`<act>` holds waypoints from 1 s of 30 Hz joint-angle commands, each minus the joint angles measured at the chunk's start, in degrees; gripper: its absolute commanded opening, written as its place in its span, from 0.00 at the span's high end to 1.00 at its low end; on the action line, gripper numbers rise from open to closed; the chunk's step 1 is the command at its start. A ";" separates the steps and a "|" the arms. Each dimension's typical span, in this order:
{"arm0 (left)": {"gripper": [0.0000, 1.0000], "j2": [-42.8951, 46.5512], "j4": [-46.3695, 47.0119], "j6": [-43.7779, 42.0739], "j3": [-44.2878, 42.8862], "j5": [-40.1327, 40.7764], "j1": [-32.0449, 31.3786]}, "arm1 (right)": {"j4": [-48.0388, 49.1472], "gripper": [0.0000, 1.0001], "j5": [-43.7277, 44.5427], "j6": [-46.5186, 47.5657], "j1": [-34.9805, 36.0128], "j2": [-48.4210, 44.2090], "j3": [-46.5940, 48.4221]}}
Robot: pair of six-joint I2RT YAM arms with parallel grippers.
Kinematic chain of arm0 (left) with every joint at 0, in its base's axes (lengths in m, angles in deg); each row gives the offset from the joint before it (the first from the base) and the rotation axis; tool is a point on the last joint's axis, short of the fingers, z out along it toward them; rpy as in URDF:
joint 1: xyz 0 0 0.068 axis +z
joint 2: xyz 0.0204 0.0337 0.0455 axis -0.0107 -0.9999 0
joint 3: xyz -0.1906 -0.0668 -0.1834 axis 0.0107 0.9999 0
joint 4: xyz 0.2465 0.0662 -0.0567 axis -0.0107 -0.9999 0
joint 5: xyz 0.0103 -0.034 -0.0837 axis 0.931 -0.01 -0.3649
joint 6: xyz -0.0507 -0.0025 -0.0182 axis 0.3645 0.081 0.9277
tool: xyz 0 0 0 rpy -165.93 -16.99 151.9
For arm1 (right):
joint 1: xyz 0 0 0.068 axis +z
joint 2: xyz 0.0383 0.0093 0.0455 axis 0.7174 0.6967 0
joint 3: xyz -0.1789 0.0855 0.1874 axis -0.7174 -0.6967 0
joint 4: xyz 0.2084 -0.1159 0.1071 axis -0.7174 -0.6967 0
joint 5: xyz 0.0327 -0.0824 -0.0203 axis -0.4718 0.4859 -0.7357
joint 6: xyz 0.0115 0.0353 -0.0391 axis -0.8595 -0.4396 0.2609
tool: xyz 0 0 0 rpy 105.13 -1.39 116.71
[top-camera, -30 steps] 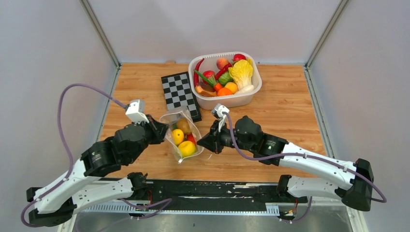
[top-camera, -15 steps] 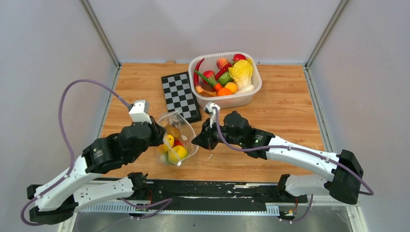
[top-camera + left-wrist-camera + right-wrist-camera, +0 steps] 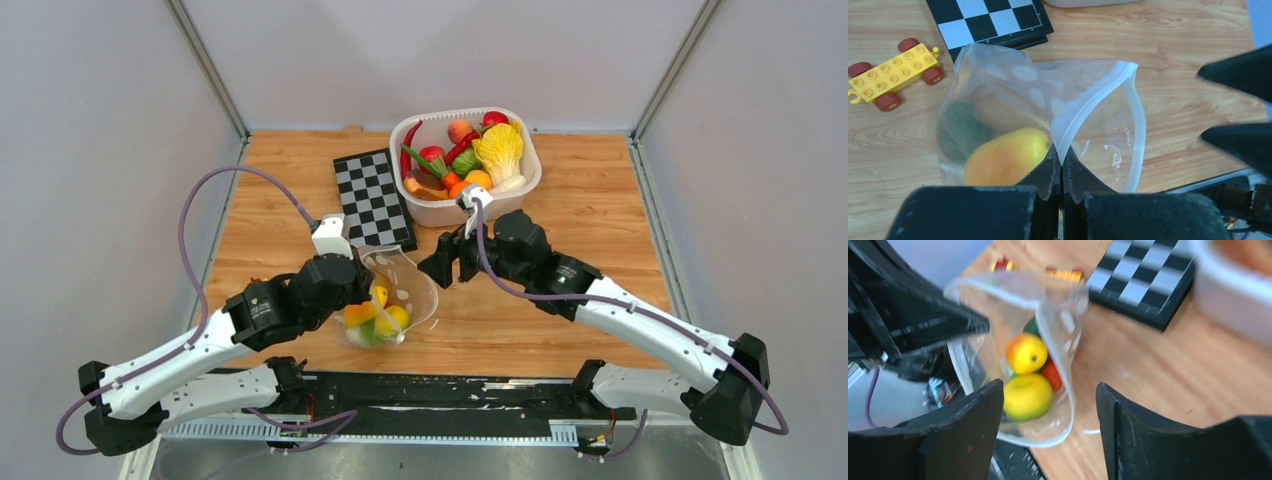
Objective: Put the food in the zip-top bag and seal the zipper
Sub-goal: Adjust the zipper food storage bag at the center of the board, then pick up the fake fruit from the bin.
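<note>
Zip-top bag [image 3: 412,285] sits lower centre of the top view with food [image 3: 385,318] inside. Left gripper [image 3: 1061,165] is clamped on the zipper [image 3: 1133,115]. Right gripper [image 3: 440,268], jaws apart, has let go of the opposite rim and heads for the white tub.

Bag: clear dotted pouch [image 3: 398,292] near the front of the bench [image 3: 600,215], held up by its rim, mouth gaping wide.
Zipper: whitish strip [image 3: 1091,93], unsealed, its two sides bowed well apart; one side pinched between the left fingers [image 3: 1045,172].
Food in the bag: yellow-orange fruit [image 3: 1026,352], yellow fruit [image 3: 1027,396], something red and something green, heaped at the bottom.
Food outside: the rest [image 3: 470,150] is piled in the white tub [image 3: 527,190] at the back.
</note>
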 commanded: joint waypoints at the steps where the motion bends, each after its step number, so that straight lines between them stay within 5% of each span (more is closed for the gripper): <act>1: 1.00 2.60 5.06 0.03 1.10 1.65 0.11 | 0.35 0.30 8.59 7.12 -3.48 -1.71 6.73; 6: 1.00 4.42 6.25 -0.40 2.52 1.22 0.06 | -0.47 0.27 18.21 6.06 -11.61 5.91 13.95; 13: 1.00 6.21 7.35 -0.64 3.91 1.20 0.14 | 2.03 0.26 18.83 -1.90 -21.65 23.30 25.81; 30: 1.00 5.92 8.61 -2.77 3.75 0.72 0.11 | 0.34 0.32 17.46 -6.62 -26.51 54.39 53.21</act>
